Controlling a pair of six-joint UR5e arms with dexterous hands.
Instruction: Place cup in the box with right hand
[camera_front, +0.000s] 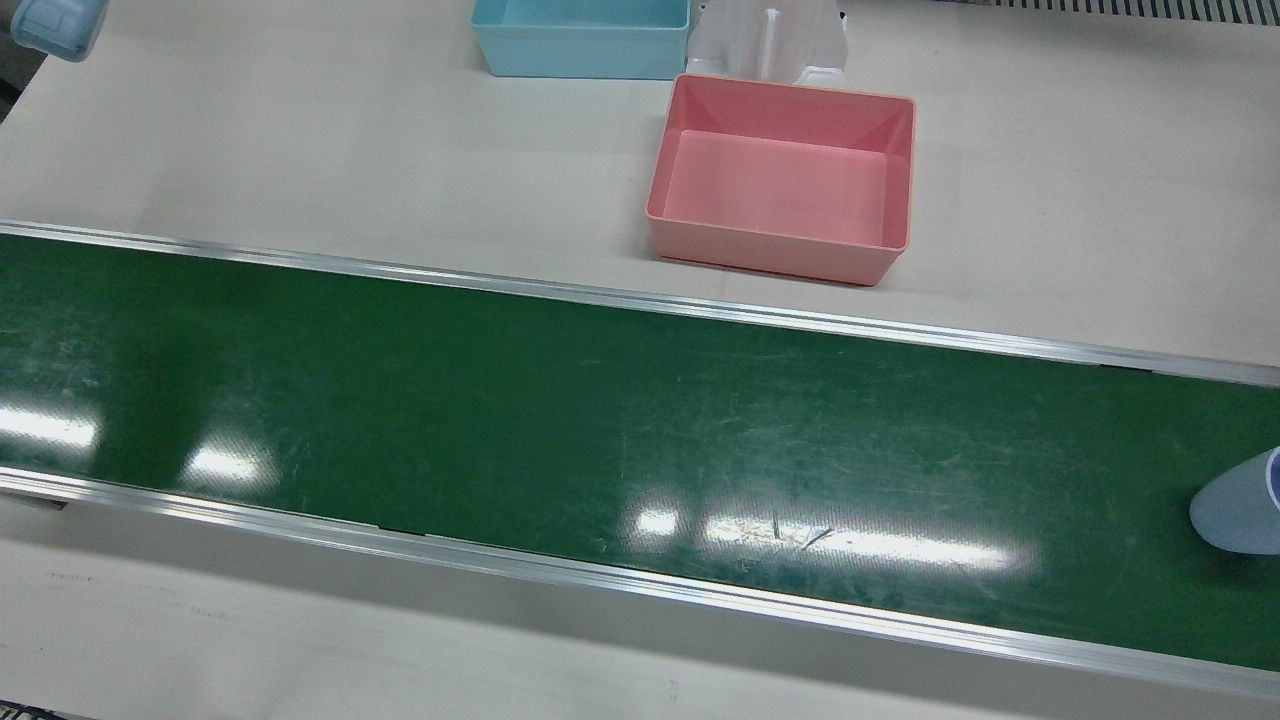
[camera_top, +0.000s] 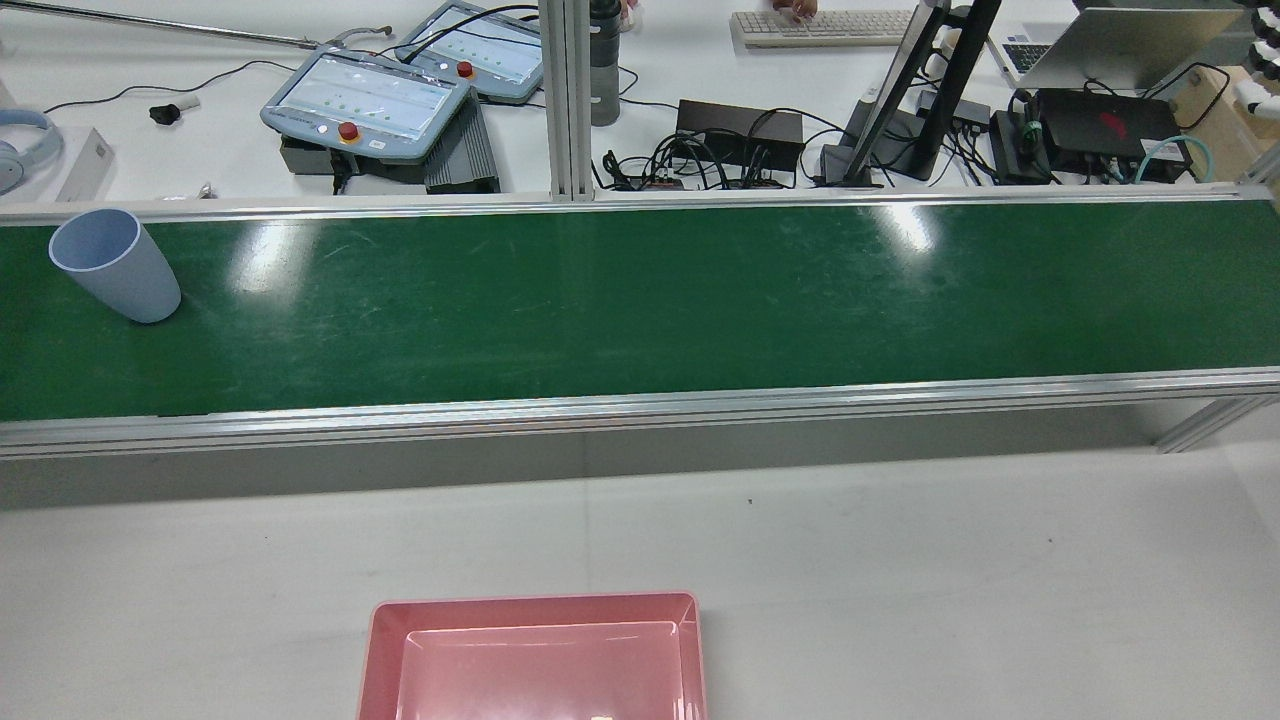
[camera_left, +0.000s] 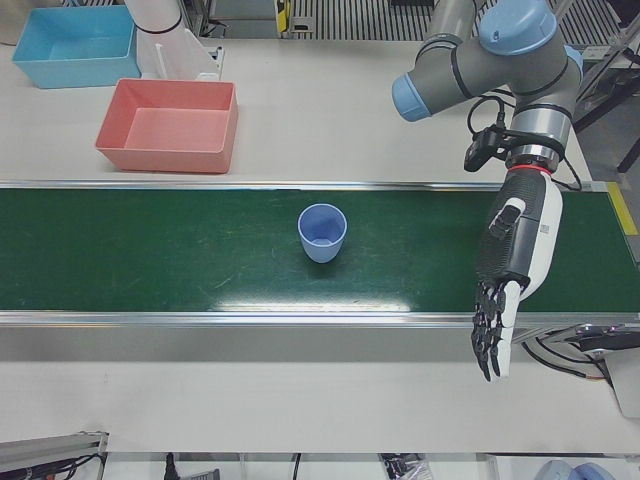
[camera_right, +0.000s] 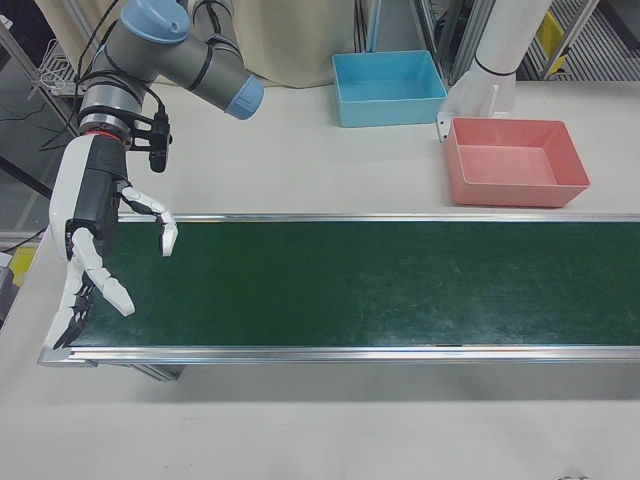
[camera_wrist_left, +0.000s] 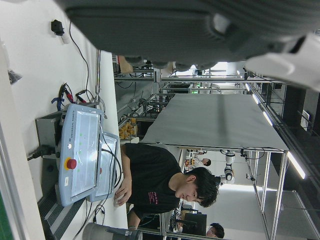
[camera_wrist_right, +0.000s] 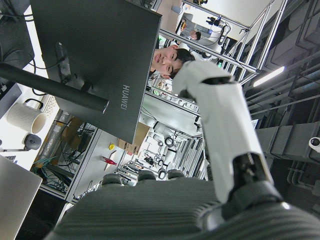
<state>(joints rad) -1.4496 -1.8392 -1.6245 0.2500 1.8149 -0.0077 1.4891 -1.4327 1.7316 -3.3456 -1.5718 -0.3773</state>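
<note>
- Your pale blue plastic cup (camera_left: 323, 232) stands upright, mouth up, on the green conveyor belt (camera_left: 150, 250), on the half before the left arm; in the rear view it sits at the belt's far left end (camera_top: 112, 264), and the front view catches only its edge at the right border (camera_front: 1240, 505).
- Nothing touches the cup; both arms are well apart from it.
- Your right robot hand (camera_right: 95, 235) hangs over the opposite end of the belt, palm facing inward, its fingers (camera_right: 105, 280) spread apart and holding nothing, the thumb standing out to the side.
- Your left robot hand (camera_left: 512, 275) is held over the belt near its other end, its dark fingertips (camera_left: 490, 335) pointing forward over the belt's far rail; the fingers are straight, slightly apart, and hold nothing.
- The pink rectangular plastic box (camera_front: 780, 260) sits on the white counter (camera_front: 300, 140) on the robot's side of the belt, just beside the belt's aluminium rail (camera_front: 640, 300), and shows nothing inside.
- A light blue rectangular plastic box (camera_front: 580, 55) sits farther back on the counter, near the pink one but not touching it, with a white arm pedestal (camera_front: 770, 40) beside it.
- Across the belt from the robot, two teach pendants with red buttons (camera_top: 365, 100), a keyboard (camera_top: 820, 25) and tangled cables lie on a desk.
- The hand views show a person in a black shirt (camera_wrist_left: 160, 185) seated at that desk.
</note>
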